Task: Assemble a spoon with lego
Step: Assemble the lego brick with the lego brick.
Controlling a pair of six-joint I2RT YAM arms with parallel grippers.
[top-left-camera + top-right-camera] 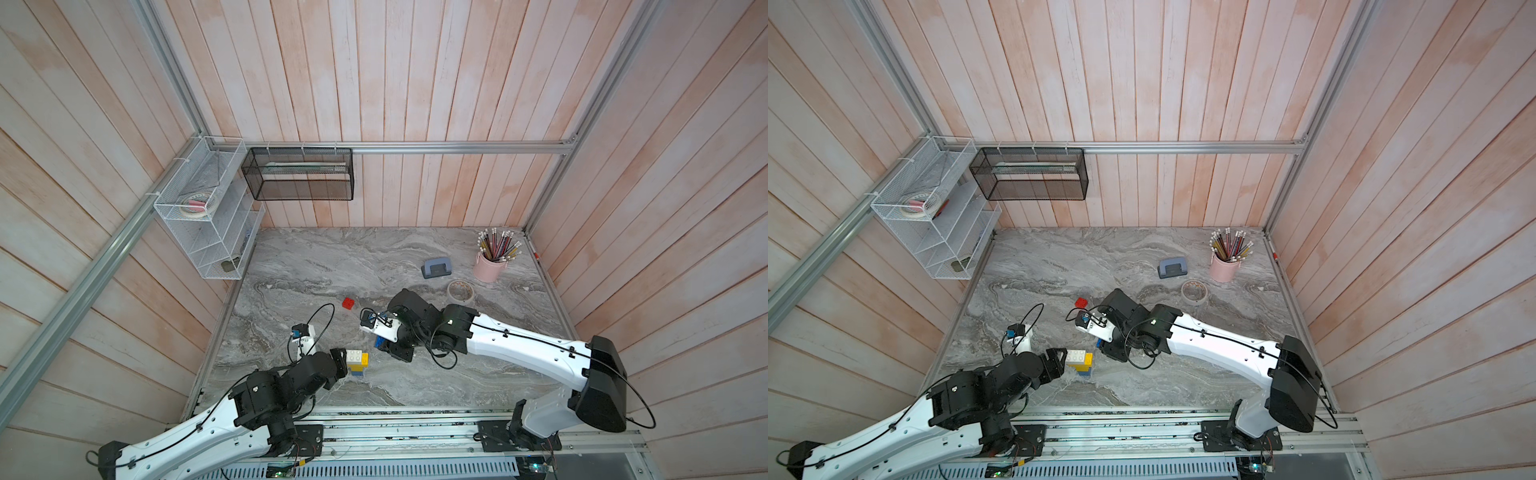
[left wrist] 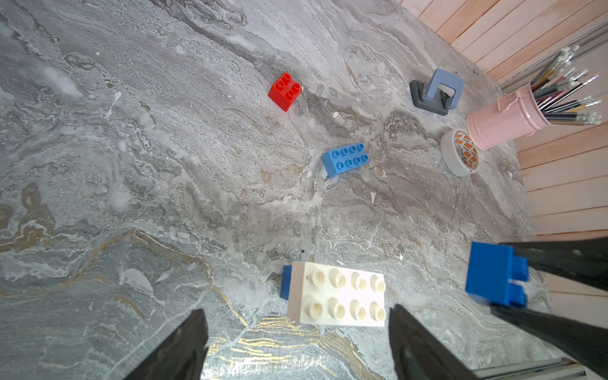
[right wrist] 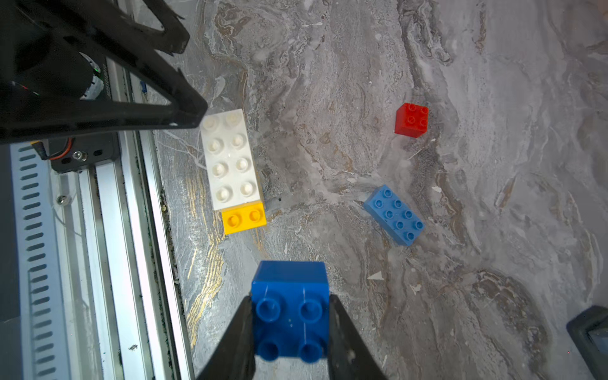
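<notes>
The right claw (image 3: 289, 301) is clamped on a small blue brick (image 3: 290, 283); the left claw (image 2: 296, 314) stands apart beside the white-topped stack (image 2: 342, 292).

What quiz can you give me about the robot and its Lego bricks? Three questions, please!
1. True or false: the right gripper is shut on a small blue brick.
2. Pick one: what colour is the top brick of the stack by the open left gripper? A red, B white, C green.
3. Fill the gap: the small square brick lying alone on the table is ____.

Key: 1 true; 2 B; 3 red.
</notes>
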